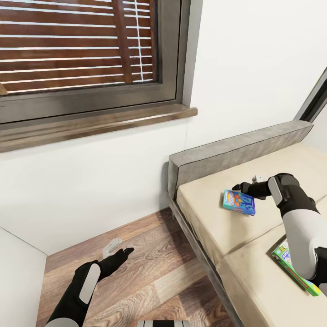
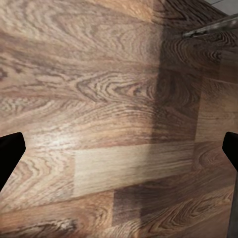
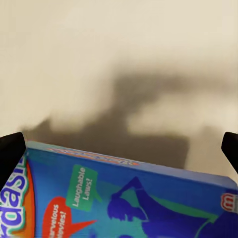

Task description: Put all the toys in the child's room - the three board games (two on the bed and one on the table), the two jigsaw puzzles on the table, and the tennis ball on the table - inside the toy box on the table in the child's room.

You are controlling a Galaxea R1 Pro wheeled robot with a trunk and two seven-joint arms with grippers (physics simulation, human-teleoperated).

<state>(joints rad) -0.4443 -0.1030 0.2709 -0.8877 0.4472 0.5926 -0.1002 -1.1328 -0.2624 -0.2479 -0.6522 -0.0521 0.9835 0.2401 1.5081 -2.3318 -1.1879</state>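
Head view first: the right gripper (image 1: 237, 186) reaches out over the bed (image 1: 227, 227), hovering just above the blue board game (image 1: 239, 202), which lies flat on the beige mattress near the grey headboard (image 1: 236, 152). A second, green-edged board game (image 1: 293, 268) lies nearer the robot on the mattress, partly hidden behind the right forearm. Down low, the left gripper (image 1: 121, 251) hangs over the wooden floor (image 1: 150, 272), beside the bed frame, with the window (image 1: 81, 50) above.

Left wrist view: jaws spread wide, one dark fingertip (image 2: 10, 153) at each edge, nothing but floorboards (image 2: 119, 124) between them.

Right wrist view: jaws wide open here too, fingertips (image 3: 10, 151) at either edge, the blue game box (image 3: 124, 198) right below, its edge against the mattress (image 3: 119, 59).
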